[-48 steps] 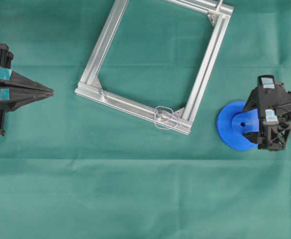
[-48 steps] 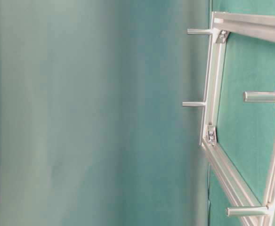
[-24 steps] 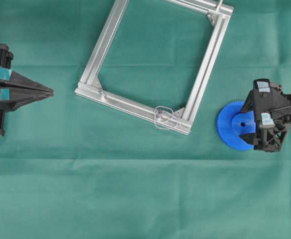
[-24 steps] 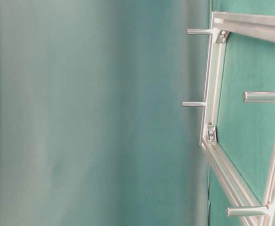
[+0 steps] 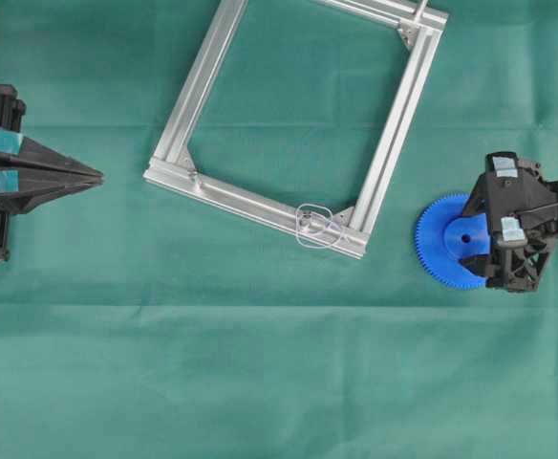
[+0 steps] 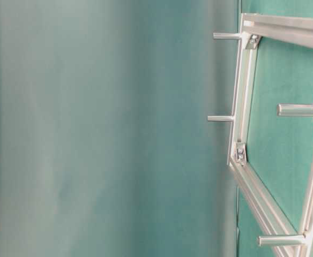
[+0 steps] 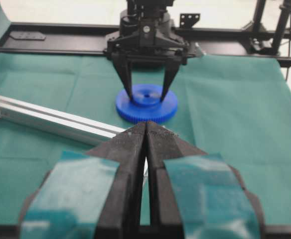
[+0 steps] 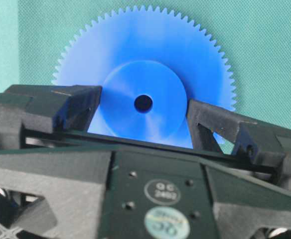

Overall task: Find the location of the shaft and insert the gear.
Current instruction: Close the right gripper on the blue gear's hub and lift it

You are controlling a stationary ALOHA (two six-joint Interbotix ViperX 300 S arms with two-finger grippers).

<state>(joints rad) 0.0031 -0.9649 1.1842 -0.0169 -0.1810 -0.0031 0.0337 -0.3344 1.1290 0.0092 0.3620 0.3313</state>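
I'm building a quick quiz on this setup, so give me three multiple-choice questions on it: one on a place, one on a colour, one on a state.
1. Where does the flat blue plastic toothed gear lie?
A. inside the square aluminium frame
B. on the green cloth, right of the frame
C. on the frame's rail

2. What colour is the tape on the left gripper?
A. teal
B. red
C. yellow

3. How does the right gripper stand?
A. shut beside the gear
B. open, straddling the hub
C. lifting the gear

Answers: B, overhead view shows it; A, teal patches; B, fingers flank the hub.
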